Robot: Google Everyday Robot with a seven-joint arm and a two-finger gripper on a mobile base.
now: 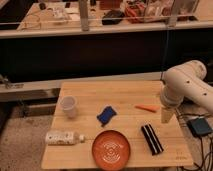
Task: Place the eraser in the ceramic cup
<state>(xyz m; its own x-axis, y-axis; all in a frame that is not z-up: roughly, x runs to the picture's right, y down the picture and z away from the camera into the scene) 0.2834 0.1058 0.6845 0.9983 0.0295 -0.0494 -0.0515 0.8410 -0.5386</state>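
Presently: gripper hangs low over the right edge of the bench, just beside a thin orange object. How far open it is, cannot tell. Black eraser lies flat front right, near the orange plate. Ceramic cup upright at left, well apart from the eraser. Blue sponge between them. White bottle on its side, front left.

The pale wooden table carries a white cup, a blue pad (perhaps a sponge), a thin orange stick, a black striped block, an orange ribbed plate and a white bottle lying flat. The gripper hangs over its right edge.
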